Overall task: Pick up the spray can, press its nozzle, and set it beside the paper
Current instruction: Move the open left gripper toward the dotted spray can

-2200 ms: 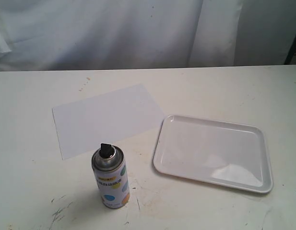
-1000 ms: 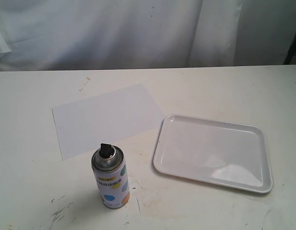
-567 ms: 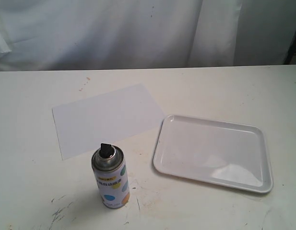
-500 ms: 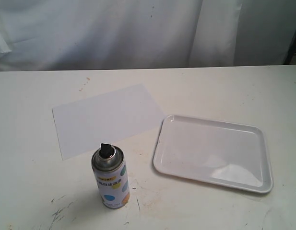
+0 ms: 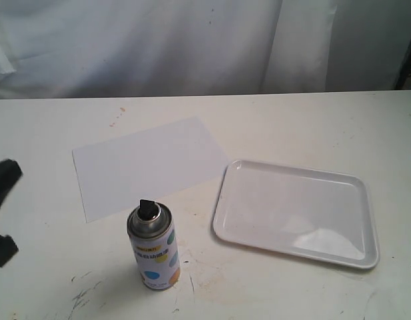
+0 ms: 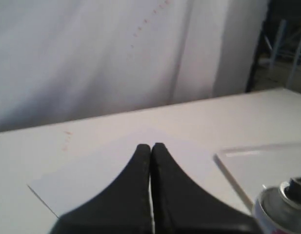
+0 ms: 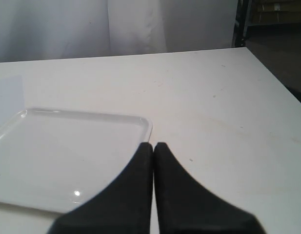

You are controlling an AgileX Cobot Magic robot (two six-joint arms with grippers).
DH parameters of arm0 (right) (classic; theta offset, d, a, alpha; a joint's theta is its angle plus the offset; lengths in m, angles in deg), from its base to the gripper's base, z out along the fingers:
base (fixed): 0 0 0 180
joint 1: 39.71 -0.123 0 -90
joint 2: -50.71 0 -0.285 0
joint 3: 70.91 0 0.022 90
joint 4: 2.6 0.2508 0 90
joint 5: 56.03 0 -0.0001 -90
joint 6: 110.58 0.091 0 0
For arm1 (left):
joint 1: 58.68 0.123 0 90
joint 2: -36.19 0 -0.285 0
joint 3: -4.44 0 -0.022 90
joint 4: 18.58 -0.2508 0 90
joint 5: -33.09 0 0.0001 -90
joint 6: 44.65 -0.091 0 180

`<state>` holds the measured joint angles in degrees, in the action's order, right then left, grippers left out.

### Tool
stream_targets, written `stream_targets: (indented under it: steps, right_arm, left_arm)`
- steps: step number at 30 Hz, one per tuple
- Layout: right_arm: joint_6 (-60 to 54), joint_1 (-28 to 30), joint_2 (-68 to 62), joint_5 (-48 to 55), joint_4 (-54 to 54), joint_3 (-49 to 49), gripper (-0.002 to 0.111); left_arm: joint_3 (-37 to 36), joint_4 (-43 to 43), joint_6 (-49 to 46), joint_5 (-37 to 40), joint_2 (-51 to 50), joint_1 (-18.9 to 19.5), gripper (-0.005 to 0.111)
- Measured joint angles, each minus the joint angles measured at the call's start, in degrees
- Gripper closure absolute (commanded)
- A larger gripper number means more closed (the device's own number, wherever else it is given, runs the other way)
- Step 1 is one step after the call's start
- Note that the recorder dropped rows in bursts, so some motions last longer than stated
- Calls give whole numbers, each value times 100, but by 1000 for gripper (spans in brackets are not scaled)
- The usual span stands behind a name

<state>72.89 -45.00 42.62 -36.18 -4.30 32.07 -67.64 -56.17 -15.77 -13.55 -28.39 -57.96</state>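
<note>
The spray can [image 5: 154,252] stands upright near the table's front, just in front of the paper [image 5: 148,165], with its black nozzle [image 5: 146,209] on the silver top. In the left wrist view my left gripper [image 6: 150,146] is shut and empty in front of the paper [image 6: 106,170]; the can's top [image 6: 279,212] and nozzle [image 6: 298,187] show off to one side, apart from the fingers. Black parts of the left arm [image 5: 4,177] enter the exterior view at its left edge, well left of the can. My right gripper [image 7: 153,145] is shut and empty.
A glossy white rimmed tray [image 5: 219,207] lies right of the paper and the can. The right gripper hovers in front of the tray. The tray's edge [image 6: 231,171] also shows in the left wrist view. White cloth hangs behind the table.
Black parts of the left arm have come into the exterior view at the left edge. The can, paper and tray have not moved.
</note>
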Motion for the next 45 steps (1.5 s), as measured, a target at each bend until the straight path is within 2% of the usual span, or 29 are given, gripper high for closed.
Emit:
stream_targets:
  steps: [7,22,29,36,38,41,43,45]
  right_arm:
    - [0,0,0,0,0,0,108]
    - [0,0,0,0,0,0,108]
    - [0,0,0,0,0,0,108]
    - [0,0,0,0,0,0,108]
    - [0,0,0,0,0,0,108]
    - [0,0,0,0,0,0,108]
    - [0,0,0,0,0,0,108]
    - [0,0,0,0,0,0,108]
  left_arm:
    - [-127,-873,121,-358,-872,-3,107]
    - [-127,-2470,492,-595,-1865,-3,107]
    - [-130,-2663,516,-1194,-2087,-3,107]
    - [-130,-2667,1023,-1336,-2146,-3,106]
    - [-130,-2667,1064,-1336,-2146,-3,102]
    - [-130,-2729,1091,-1341,-2146,-3,87]
    - [-130,-2764,1099,-1352,-2146,-3,71]
    - [-130,-2780,1099,-1400,-2146,-3,47]
